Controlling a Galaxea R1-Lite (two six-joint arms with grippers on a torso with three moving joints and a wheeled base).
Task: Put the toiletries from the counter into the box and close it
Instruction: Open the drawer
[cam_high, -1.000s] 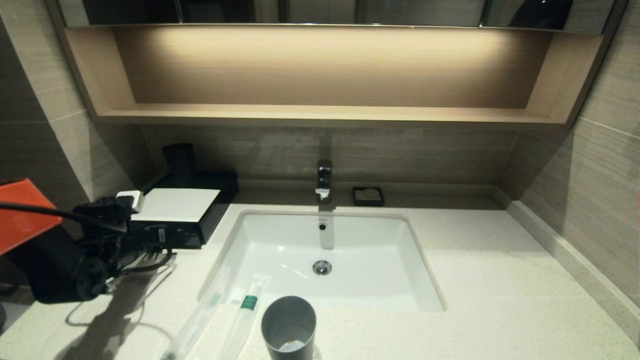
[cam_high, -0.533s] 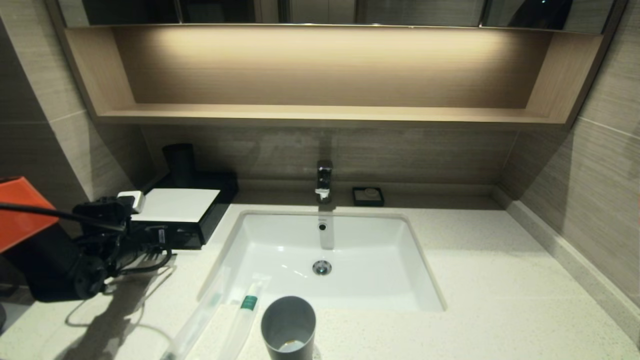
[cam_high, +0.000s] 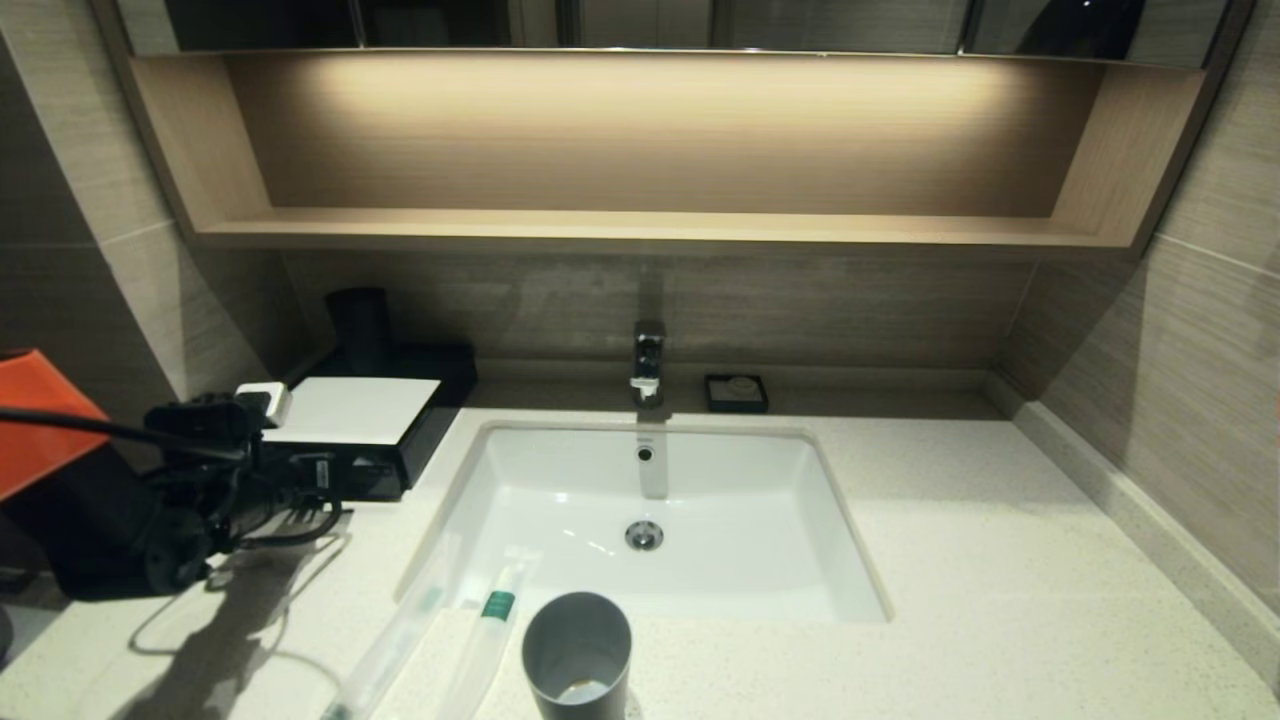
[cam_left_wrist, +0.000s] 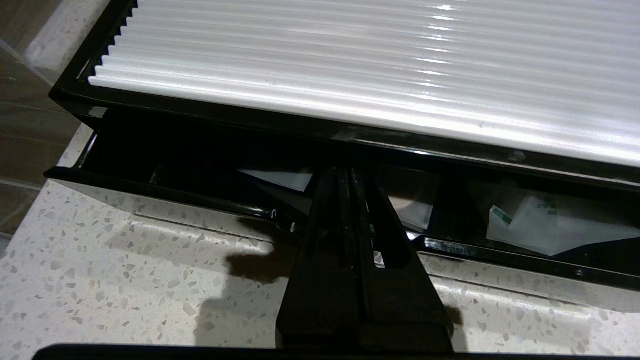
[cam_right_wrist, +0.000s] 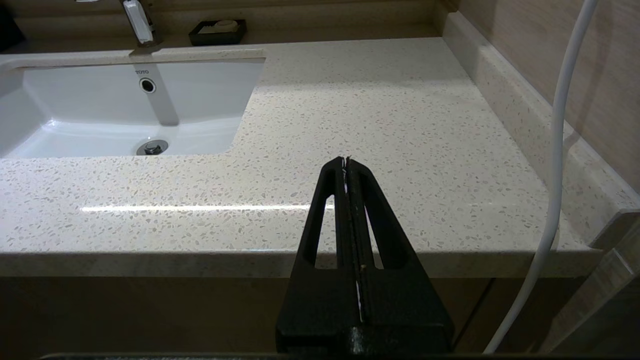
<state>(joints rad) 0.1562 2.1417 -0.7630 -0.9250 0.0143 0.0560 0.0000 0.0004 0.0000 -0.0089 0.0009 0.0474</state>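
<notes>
Left gripper (cam_left_wrist: 345, 175) closed at the box's (cam_high: 420, 440) part-open drawer (cam_left_wrist: 200, 197), two packets (cam_high: 440, 640) on tabletop (cam_high: 1000, 600) at 6 o'clock of sink (cam_high: 850, 560), right gripper (cam_right_wrist: 346, 162) closed, parked.

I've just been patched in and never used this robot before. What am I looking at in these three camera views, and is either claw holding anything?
It is a two-armed robot at a bathroom counter. The head camera looks down; each wrist camera looks along its own closed claw.

The left gripper is shut, holding nothing, its tip at the partly open drawer of the black box; paper sachets lie inside. The right gripper is shut and empty, parked off the counter's front edge.

Two wrapped toiletries lie by the sink, beside a grey cup.
</notes>
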